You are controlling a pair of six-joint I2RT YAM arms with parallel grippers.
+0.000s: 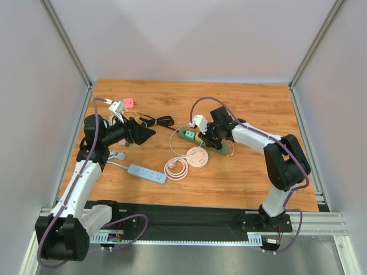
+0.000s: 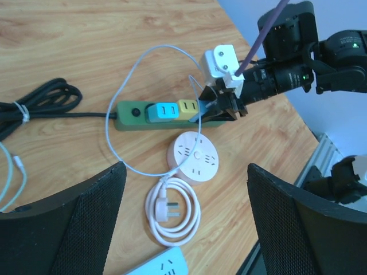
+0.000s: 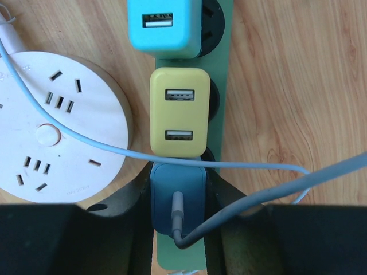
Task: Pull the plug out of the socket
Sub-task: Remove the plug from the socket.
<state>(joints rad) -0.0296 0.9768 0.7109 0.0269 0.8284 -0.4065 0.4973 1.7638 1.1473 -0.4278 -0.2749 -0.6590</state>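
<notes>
Dark blue plastic charger plug (image 3: 179, 189) sits in the green plastic power strip (image 3: 225, 132). Right gripper (image 3: 179, 200) jaws clamp its 2 sides, likely ready to pull. Left gripper (image 2: 184, 183) hangs wide and empty, well apart.

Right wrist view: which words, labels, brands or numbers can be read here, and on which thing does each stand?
No text here can be read.
On the round white socket: faint small print, too small to read.
On the yellow adapter, the cyan adapter and the blue plug: no lettering visible.
</notes>
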